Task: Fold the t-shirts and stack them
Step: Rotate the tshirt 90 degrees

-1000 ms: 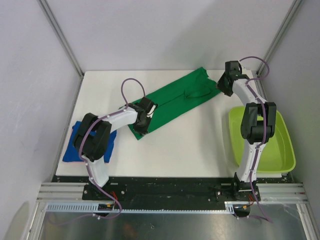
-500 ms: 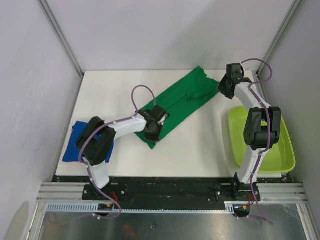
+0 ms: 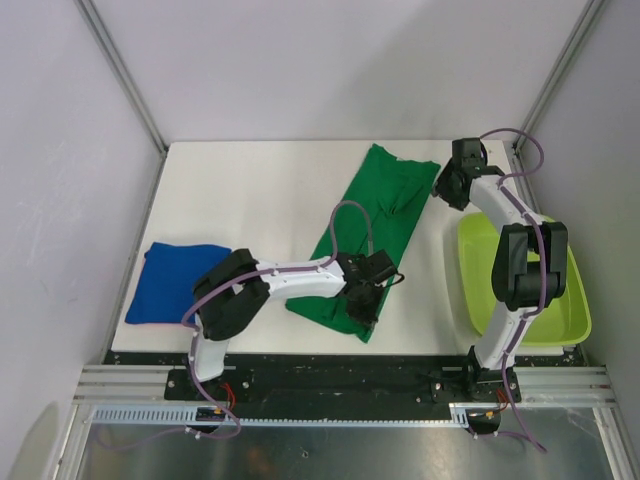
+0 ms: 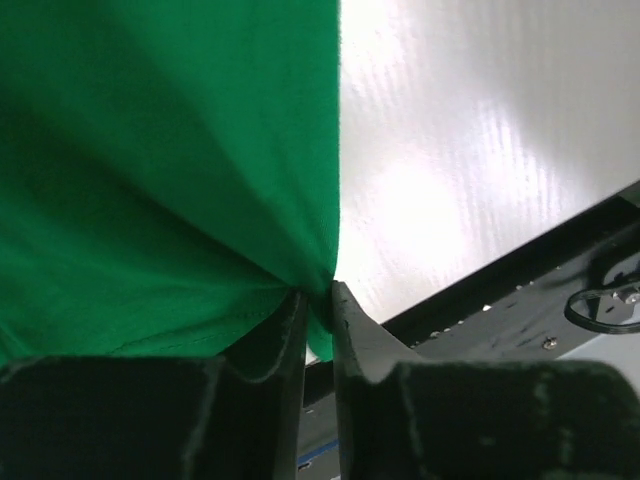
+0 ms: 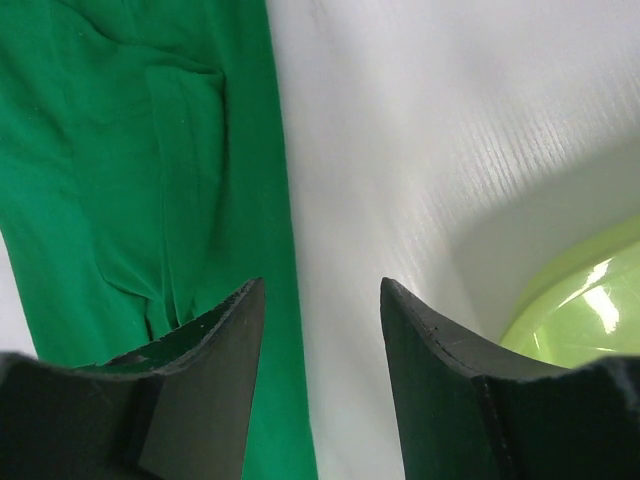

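The dark green t-shirt (image 3: pixel 385 215) lies as a long folded strip, running from the far right of the table (image 3: pixel 250 190) towards its near edge. My left gripper (image 3: pixel 363 300) is shut on the strip's near end; in the left wrist view the jaws (image 4: pixel 319 297) pinch a fold of the green cloth (image 4: pixel 160 170). The royal blue t-shirt (image 3: pixel 180 280) lies folded at the near left, with a thin pink edge along its front. My right gripper (image 3: pixel 446 188) hangs open beside the green shirt's far right edge (image 5: pixel 130 150), with nothing between its fingers (image 5: pixel 215 330).
A lime-green tub (image 3: pixel 560 290) stands on the table's right side; its rim (image 5: pixel 590 300) shows in the right wrist view. The table's near edge and the dark rail (image 4: pixel 520 280) lie just beyond the left gripper.
My left gripper has closed on the green shirt's near end and dragged it right and toward the near edge, swinging the strip round. The blue shirt is now uncovered. The right gripper barely moved.
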